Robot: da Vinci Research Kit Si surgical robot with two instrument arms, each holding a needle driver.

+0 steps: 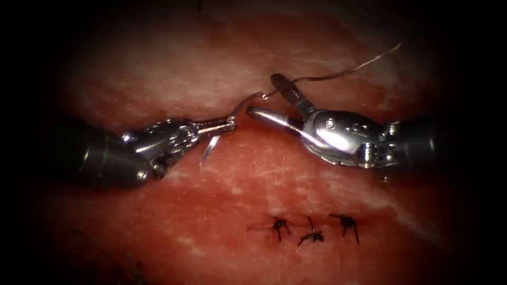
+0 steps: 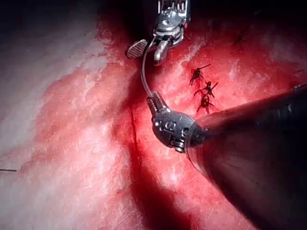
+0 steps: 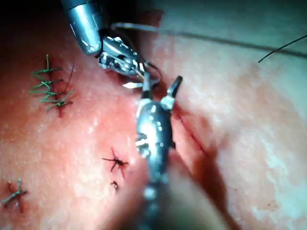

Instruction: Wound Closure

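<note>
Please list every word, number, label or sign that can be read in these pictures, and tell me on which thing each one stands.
There is no readable text.
Left tool: bare metal, no marking; it holds the needle near mid-curve, above the tissue.
Right tool: jaws open, holding nothing; no lettering on it.
Thread and knots: no signs.

Left claw [image 1: 228, 125] holds the needle [image 1: 240, 113] above tissue [image 1: 222, 184], right claw [image 1: 264, 97] spread beside it.

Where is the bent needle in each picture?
Endoscope view: needle, held by the left tool, its point hanging free above the tissue.
Left wrist view: needle, arching between both tools.
Right wrist view: needle, at the left tool.
Shared landmark: the open right tool.
</note>
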